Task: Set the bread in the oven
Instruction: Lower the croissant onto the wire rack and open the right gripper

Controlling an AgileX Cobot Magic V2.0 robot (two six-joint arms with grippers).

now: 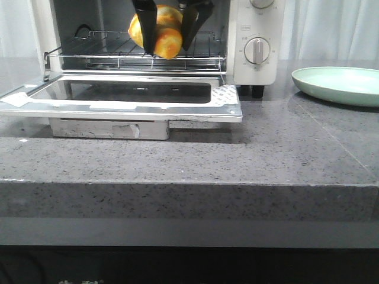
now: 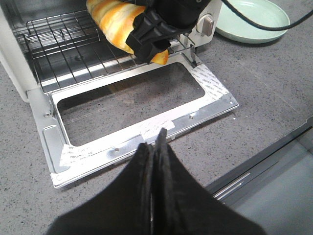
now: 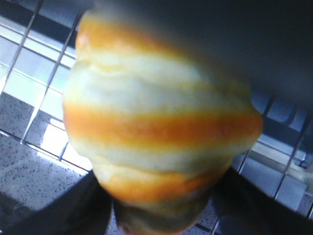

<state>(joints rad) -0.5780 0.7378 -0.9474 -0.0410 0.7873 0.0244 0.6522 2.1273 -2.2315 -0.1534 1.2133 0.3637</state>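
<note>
The bread (image 1: 163, 32), a glossy yellow roll with orange stripes, rests between the open black fingers of my right gripper (image 1: 169, 44) inside the mouth of the white oven (image 1: 257, 35), on the front part of the wire rack (image 1: 95, 50). The right wrist view is filled by the bread (image 3: 161, 122), with my right gripper (image 3: 164, 210) opening at its sides. In the left wrist view the bread (image 2: 115, 22) and the right gripper (image 2: 154, 34) sit over the rack (image 2: 54, 44). My left gripper (image 2: 157, 139) is shut and empty, above the counter in front of the open door (image 2: 98, 152).
The oven door (image 1: 225, 97) lies open and flat, sticking out over the grey counter toward me. A pale green plate (image 1: 337, 83) stands to the right of the oven and is empty. The oven dial (image 1: 257, 51) is on its right side. A black cable crosses over the plate (image 2: 249, 19).
</note>
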